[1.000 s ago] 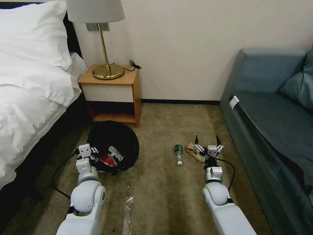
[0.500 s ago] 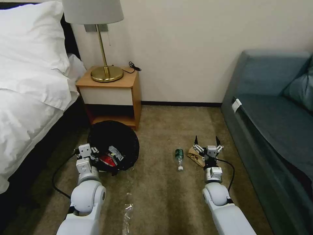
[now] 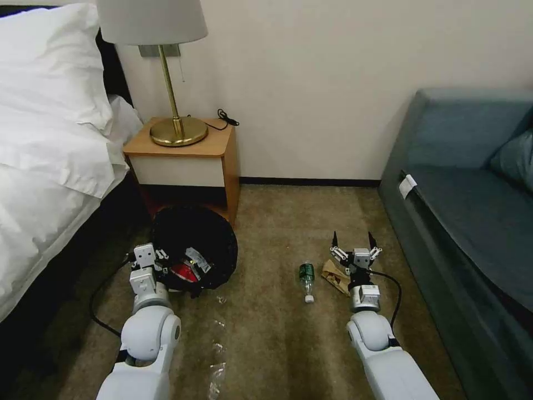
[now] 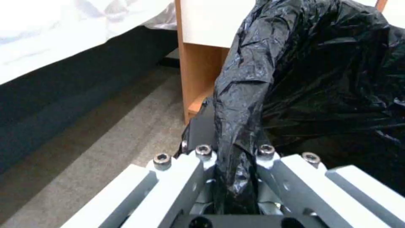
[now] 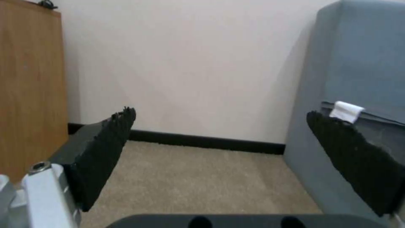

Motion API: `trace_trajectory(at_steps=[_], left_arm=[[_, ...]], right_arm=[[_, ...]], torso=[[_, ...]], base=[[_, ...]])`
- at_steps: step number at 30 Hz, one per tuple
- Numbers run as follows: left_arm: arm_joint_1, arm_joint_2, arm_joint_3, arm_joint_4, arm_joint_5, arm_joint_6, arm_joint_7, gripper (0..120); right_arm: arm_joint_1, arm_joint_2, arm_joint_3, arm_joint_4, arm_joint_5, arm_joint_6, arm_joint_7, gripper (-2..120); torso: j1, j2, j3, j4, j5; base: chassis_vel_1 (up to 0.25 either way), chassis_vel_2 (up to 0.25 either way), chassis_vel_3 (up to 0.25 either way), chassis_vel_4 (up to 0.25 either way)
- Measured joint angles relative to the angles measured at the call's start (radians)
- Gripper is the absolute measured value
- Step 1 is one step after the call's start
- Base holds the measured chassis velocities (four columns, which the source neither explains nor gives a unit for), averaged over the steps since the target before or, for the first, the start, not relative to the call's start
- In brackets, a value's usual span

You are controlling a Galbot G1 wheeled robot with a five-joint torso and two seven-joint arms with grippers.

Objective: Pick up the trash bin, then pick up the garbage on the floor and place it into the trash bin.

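Two end effectors work low over the carpet: the left end effector point(image 4: 236, 177) pinches the trash bin's point(image 3: 194, 244) crinkly black liner, while the right end effector point(image 3: 353, 241) hovers spread wide above crumpled brown paper point(image 3: 335, 274), beside a clear bottle point(image 3: 306, 279).

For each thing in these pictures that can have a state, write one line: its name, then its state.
Left gripper: shut on the trash bin's bag rim.
Right gripper: open, holding nothing.
Trash bin: held by its rim, red-white wrapper inside.
Bottle: lying on the carpet, capped.
Brown paper: crumpled, on the carpet.
Lamp: unlit.
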Motion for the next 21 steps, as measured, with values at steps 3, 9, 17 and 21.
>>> trace_trajectory(at_steps=[3,9,17,21], left_arm=[[-0.002,0.000,-0.002,0.000,0.000,0.000,-0.001,3],[-0.003,-0.002,-0.002,0.000,0.000,0.001,-0.001,3],[0.010,-0.002,-0.001,0.000,0.009,0.001,-0.002,3],[0.027,-0.011,-0.002,0.000,0.023,-0.004,0.001,3]], right_arm=[[0.004,-0.004,-0.005,-0.010,-0.004,0.025,-0.010,100],[0.002,-0.032,-0.008,-0.018,-0.001,0.068,-0.084,100],[0.038,-0.199,-0.053,-0.014,0.057,-0.012,-0.269,100],[0.081,-0.339,-0.115,-0.023,0.176,-0.086,-0.438,100]], torso=[[0.000,0.000,0.000,0.0000,0.0001],[0.000,0.000,0.000,0.0000,-0.0001],[0.000,0.000,0.000,0.0001,0.0004],[0.000,0.000,0.000,-0.0003,-0.0001]], base=[[-0.078,0.074,0.063,-0.059],[-0.011,0.013,0.018,-0.007],[0.000,0.000,0.000,0.000],[0.000,0.000,0.000,0.000]])
